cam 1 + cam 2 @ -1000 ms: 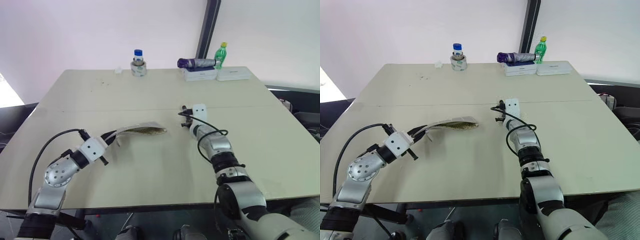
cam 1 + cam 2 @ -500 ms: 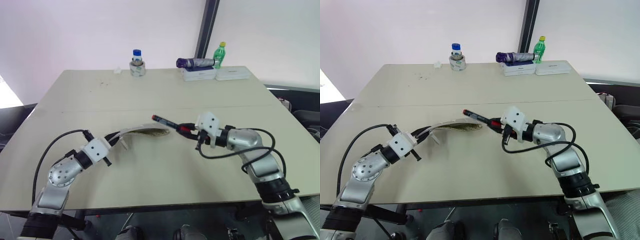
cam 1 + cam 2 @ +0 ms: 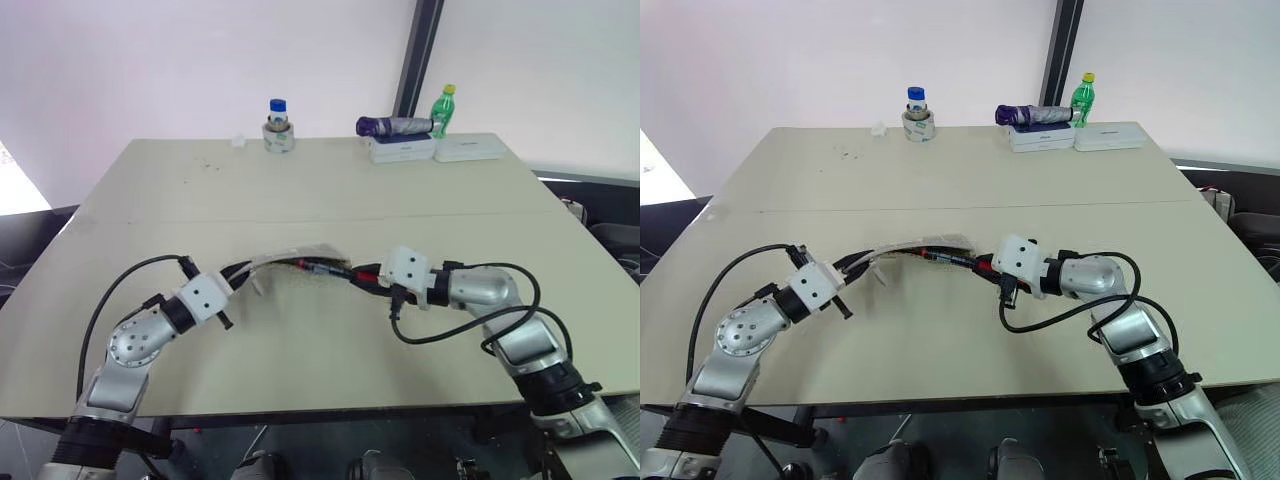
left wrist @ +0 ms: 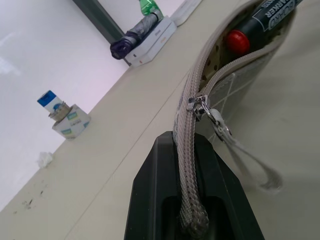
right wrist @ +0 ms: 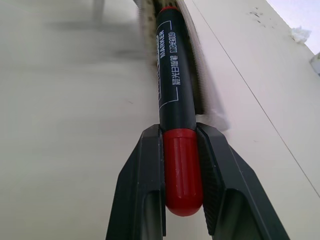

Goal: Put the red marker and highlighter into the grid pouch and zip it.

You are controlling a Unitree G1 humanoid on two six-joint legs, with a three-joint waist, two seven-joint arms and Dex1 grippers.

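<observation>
The right hand is clamped on the red marker. Its two black fingers squeeze the red end, and the dark body sticks out past them. The marker's far tip is poking into the open mouth of the grid pouch. Its long line runs across the counter, from the right hand toward the left hand, almost flat.

The left hand is squeezed tight on the zipper edge of the grid pouch. It holds that end up off the counter so the mouth gapes open. The zipper pull sits just past the fingertips, and a strap hangs from it. In the left wrist view the marker's red tip shows inside the opening.

There is a lot of bare counter all around the two hands. The near edge is well apart from them. The far edge has a small jar with a blue lid, a green bottle, a purple folded umbrella and two white boxes, all well away.

A second ago the right hand was farther out on the counter with its fingers pointing down. Now it has pulled back and turned sideways toward the pouch. Half a second ago the marker's tip was above the pouch mouth; now it is in it. The left hand has hardly moved.
</observation>
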